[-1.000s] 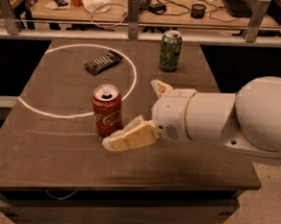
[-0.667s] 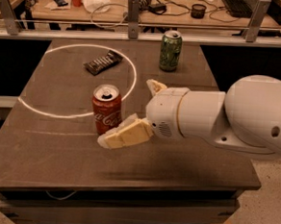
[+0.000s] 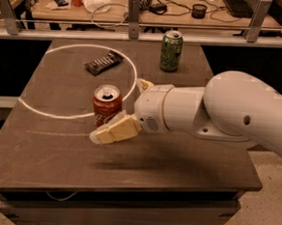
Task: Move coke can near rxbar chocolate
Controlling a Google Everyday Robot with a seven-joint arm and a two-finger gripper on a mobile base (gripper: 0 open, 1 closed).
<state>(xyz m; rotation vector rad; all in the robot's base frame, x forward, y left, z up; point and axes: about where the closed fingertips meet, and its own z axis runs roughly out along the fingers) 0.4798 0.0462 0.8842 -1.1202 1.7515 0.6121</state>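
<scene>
Coke can (image 3: 106, 102), round and shiny red metal, stands upright mid-frame on the flat dark table (image 3: 56, 152). The gripper (image 3: 116, 109) is spread wide beside it, with one smooth pale finger across the can's bottom. The flat, dark rxbar chocolate (image 3: 103, 62) lies upper left, apart.

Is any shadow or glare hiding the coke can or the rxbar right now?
Camera view: warm, dim light. The arm's shadow falls on the table in front of the gripper, which sits beside the coke can. Neither the can nor the rxbar chocolate lies in it. Only the can's top glints.
</scene>
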